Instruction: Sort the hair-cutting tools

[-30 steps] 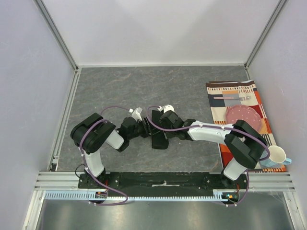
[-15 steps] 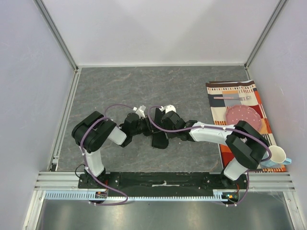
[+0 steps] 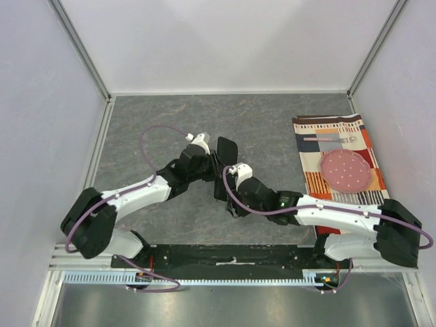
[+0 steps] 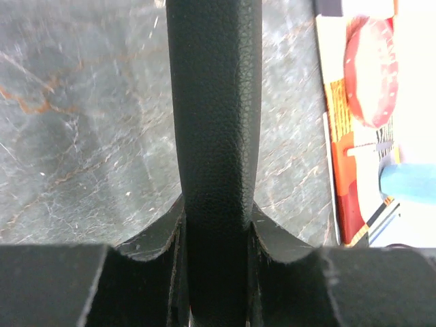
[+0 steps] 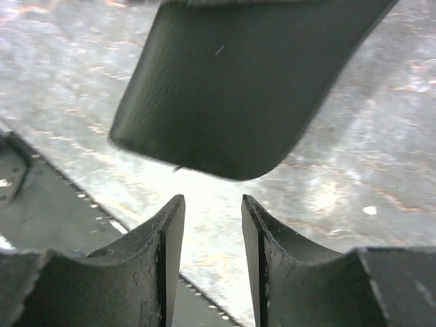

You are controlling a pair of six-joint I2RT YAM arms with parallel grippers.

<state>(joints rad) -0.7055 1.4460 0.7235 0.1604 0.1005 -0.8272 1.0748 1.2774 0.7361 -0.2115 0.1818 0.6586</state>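
Left gripper (image 4: 218,230) clamped on the black pouch (image 4: 216,102), long axis straight ahead of me; right gripper (image 5: 212,204) part-open, holding nothing, pouch's free end just beyond its fingertips; hair-cutting tools not visible.

- You have the pouch (image 3: 227,150) off the table (image 3: 157,122), near its middle, pinched edge-on in the left claw (image 3: 212,161), which reaches in from the pouch's left.
- The right claw (image 5: 212,225) sits just in front of the pouch, jaws apart, not touching.
- Well right of the pouch lies the placemat (image 3: 310,177).
- On it sits the plate (image 3: 346,170), with the fork behind it and the knife in front of it.
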